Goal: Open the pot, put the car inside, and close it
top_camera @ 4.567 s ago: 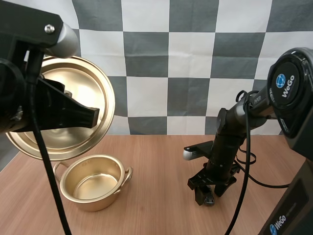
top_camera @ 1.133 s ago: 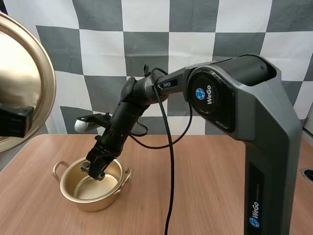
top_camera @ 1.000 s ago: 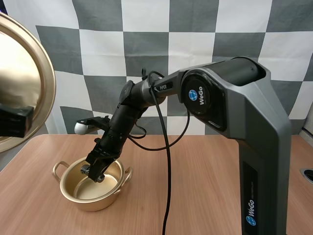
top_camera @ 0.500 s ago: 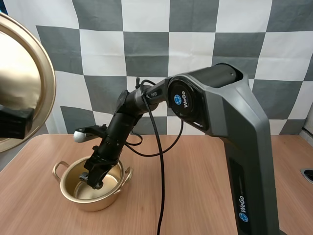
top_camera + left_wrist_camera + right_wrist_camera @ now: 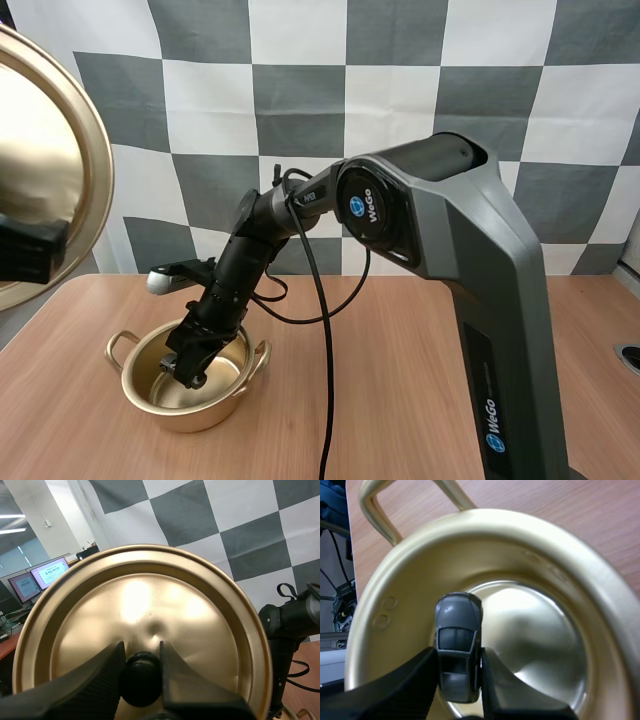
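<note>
Two claws, each closed on a load: the left claw [image 5: 141, 656] pinches the lid's knob [image 5: 141, 679], and the right claw [image 5: 458, 687] pinches the car, its tips lowered into the pot's mouth. One wooden desk [image 5: 420, 370] carries the pot alone. One golden lid [image 5: 150, 600] is held raised and tilted, well apart from the pot, above the desk's left side. One golden pot [image 5: 195, 412] stands open and upright on the desk, with two loop handles [image 5: 117, 346]. One small grey car [image 5: 457, 640] sits between the right claw's fingers, inside the rim and over the pot's bottom; contact with the bottom cannot be told.
</note>
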### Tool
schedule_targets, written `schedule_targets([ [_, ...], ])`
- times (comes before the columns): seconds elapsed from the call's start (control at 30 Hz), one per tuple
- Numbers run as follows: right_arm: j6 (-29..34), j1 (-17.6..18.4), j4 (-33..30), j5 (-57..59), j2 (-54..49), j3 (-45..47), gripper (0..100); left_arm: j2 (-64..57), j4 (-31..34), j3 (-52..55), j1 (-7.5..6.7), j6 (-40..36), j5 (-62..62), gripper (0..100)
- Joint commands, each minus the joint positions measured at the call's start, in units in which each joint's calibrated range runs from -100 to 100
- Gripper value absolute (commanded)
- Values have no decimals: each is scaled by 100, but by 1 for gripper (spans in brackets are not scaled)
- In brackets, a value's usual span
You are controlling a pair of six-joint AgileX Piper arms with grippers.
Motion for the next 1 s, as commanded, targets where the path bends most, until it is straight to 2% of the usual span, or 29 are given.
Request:
schedule_targets([
  [0.0,3,1,2,4,5,4,14,-3,-5,1,0,2,0,0],
  [0.1,3,6,2,4,5,4,48,-3,-5,1,0,2,0,0],
  [0.13,-17,6,2,4,5,4,65,-3,-5,1,0,2,0,0],
  [0.2,-17,6,2,4,5,4,79,-3,-5,1,0,2,0,0],
  [0.57,-17,6,2,-10,-47,-12,80,-3,-5,1,0,20,0,0],
  [0.8,4,-13,-97,-30,-669,-700,80,-3,-5,1,0,20,0,0],
  [0.97,789,-73,-703,-255,-1003,-1436,80,-14,-5,1,0,20,0,0],
])
